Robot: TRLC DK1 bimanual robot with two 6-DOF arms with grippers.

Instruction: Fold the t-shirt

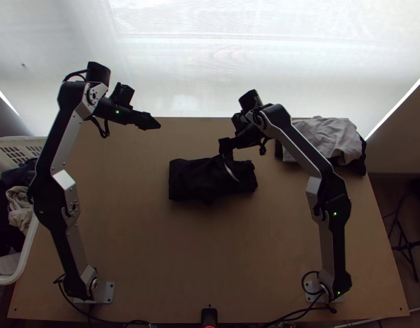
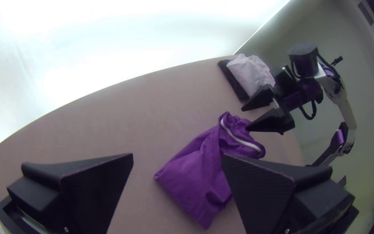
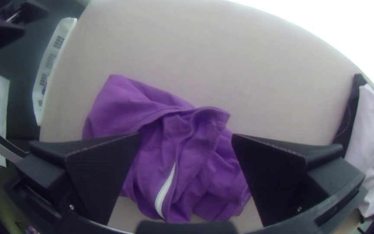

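The t-shirt (image 1: 202, 179) lies folded into a compact, wrinkled bundle mid-table, black in the top view. In the left wrist view the shirt (image 2: 204, 173) looks purple with a white strip along one end; the right wrist view shows the shirt (image 3: 152, 112) beneath the fingers. My right gripper (image 1: 227, 153) is over the bundle's upper right part; in its wrist view the gripper (image 3: 186, 135) is open with nothing held. My left gripper (image 1: 152, 124) stands beyond the shirt's upper left, apart from it. In its wrist view this gripper (image 2: 177, 157) is open and holds nothing.
A stack of grey and black cloth (image 1: 330, 136) lies at the table's far right corner. A white basket (image 1: 23, 262) with clothes stands along the left edge. Bare tabletop (image 1: 210, 257) spreads between the arm bases and the shirt.
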